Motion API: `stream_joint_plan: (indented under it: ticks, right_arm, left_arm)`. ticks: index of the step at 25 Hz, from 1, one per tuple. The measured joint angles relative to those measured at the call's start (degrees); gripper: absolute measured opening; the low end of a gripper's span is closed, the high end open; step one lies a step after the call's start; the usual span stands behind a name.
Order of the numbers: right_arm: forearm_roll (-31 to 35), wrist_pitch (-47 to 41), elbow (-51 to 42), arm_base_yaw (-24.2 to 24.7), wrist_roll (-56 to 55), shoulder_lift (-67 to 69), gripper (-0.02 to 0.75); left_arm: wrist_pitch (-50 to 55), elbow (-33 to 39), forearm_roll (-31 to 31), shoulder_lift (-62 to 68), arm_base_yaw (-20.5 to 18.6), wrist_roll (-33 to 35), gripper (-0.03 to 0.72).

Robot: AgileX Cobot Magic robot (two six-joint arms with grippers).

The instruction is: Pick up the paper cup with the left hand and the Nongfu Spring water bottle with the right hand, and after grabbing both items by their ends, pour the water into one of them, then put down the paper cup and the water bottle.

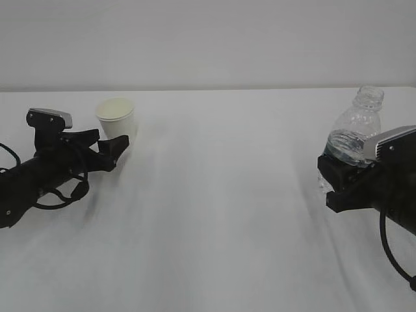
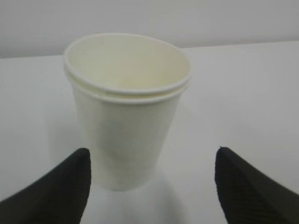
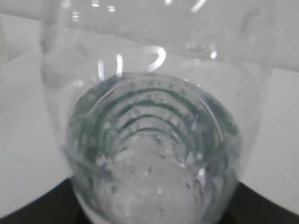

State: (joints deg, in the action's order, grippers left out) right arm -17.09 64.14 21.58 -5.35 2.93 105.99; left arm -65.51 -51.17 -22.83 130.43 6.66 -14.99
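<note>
A white worktop (image 1: 221,214) fills the scene. On the far left side stands the paper cup (image 1: 117,117), upright, with its mouth open to the top. It looks like two cups, one inside the other, because two rims show in the left wrist view. The left gripper (image 1: 120,144) sits low on the worktop, just near the bottom of the cup. It is spread wide, and its black fingers (image 2: 56,186) stand on both sides of the cup with a gap, so the cup is not squeezed.

On the right side, the right gripper (image 1: 335,182) holds the Nongfu Spring water bottle (image 1: 354,130) around its lower part. The bottle stands upright with no cap on its neck. The water (image 3: 154,154) fills the lower part of the bottle.
</note>
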Motion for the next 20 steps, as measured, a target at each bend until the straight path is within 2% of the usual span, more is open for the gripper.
stream_joint_plan:
  ticks: [20]
  right_arm:
    - [0.0,-0.2,0.0,0.0,0.0,0.0,0.366]
  left_arm:
    - [0.0,-6.9,0.6,5.4,0.0,2.0,0.599]
